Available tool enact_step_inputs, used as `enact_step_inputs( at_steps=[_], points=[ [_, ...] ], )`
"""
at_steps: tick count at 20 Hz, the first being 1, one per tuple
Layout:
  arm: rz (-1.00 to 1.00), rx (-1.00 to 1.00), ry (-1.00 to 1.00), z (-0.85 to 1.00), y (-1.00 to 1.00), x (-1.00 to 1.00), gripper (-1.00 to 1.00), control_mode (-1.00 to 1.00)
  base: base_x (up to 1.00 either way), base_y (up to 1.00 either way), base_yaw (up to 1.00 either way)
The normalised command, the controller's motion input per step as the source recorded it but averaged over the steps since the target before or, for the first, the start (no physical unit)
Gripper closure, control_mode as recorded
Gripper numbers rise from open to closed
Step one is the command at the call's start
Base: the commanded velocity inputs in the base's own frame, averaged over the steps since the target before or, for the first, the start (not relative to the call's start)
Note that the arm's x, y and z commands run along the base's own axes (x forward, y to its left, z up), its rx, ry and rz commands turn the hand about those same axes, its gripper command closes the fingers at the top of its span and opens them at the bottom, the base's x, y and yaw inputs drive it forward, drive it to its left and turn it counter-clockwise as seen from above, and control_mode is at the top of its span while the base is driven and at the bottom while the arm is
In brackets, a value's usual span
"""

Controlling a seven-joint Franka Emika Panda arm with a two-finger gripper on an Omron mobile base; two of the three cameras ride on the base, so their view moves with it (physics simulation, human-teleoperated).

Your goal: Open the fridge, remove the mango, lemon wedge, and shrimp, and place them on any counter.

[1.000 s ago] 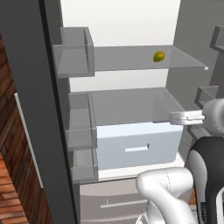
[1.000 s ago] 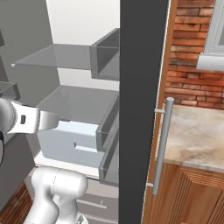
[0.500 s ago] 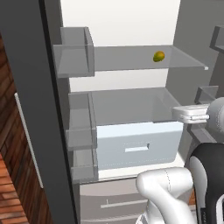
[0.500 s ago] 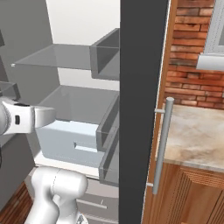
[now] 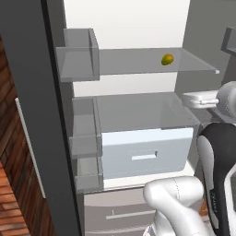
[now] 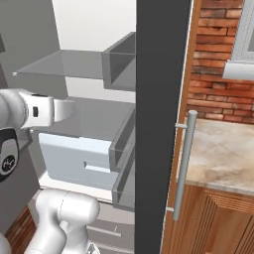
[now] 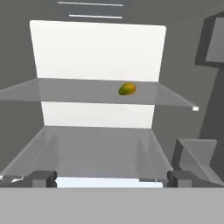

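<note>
The fridge (image 5: 138,27) stands open, its white interior (image 7: 96,52) showing grey shelves. The mango (image 5: 168,59), a small yellow-green fruit, lies on the upper glass shelf (image 5: 138,62) toward its right end; in the hand view the mango (image 7: 127,89) sits ahead and above. My gripper (image 7: 111,178) is open with nothing between its fingertips (image 7: 41,177), at about the level of the lower shelf (image 7: 100,148) and in front of it, well short of the mango. The lemon wedge and shrimp are out of view. The beige counter (image 6: 223,154) lies to the right.
The dark open doors (image 5: 37,115) (image 6: 161,124) flank the opening, with grey door bins (image 5: 83,53) (image 6: 121,64). A pale drawer (image 5: 145,152) sits under the lower shelf. A silver bar handle (image 6: 181,163) and brick wall (image 6: 213,59) are at right.
The hand has risen a little in front of the lower shelf. The mango has not moved and the gripper stays open.
</note>
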Motion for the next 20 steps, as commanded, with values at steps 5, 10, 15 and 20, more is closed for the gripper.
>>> enact_step_inputs(
  at_steps=[5, 10, 15, 20],
  points=[
    [0.00, 0.00, 0.16, 0.17, 0.00, 0.58, -1.00, -1.00, 0.00, 0.00, 0.00],
    [0.00, 0.00, 0.01, -0.02, 0.00, 0.53, -1.00, -1.00, 0.00, 0.00, 0.00],
    [0.00, 0.00, -0.07, 0.00, 0.00, 0.39, -1.00, -1.00, 0.00, 0.00, 0.00],
    [-0.03, 0.01, 0.01, 0.00, -0.16, 0.30, -1.00, -1.00, 0.00, 0.00, 0.00]
  ],
)
